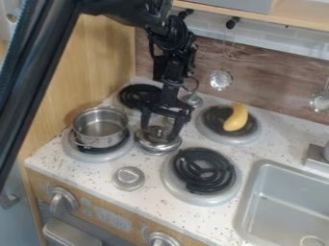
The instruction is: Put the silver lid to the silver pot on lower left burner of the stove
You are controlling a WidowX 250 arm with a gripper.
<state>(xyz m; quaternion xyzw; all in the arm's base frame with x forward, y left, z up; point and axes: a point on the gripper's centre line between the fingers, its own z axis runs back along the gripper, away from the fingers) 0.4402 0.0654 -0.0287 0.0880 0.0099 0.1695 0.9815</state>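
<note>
Camera view: looking down on the bench (pixel 96 175). On its lower left burner (pixel 106 156), finding the silver pot (pixel 97 139), sitting uncovered. Over the bench, seeing the hand (pixel 158 133) holding its fingers apart, straddling the silver lid (pixel 160 146) at its knob (pixel 156 130), with the lid resting just beside that burner. Probably lining up the grasp; next, needing to be closing on the knob, lifting above the pot's rim, centring, then lowering level.
</note>
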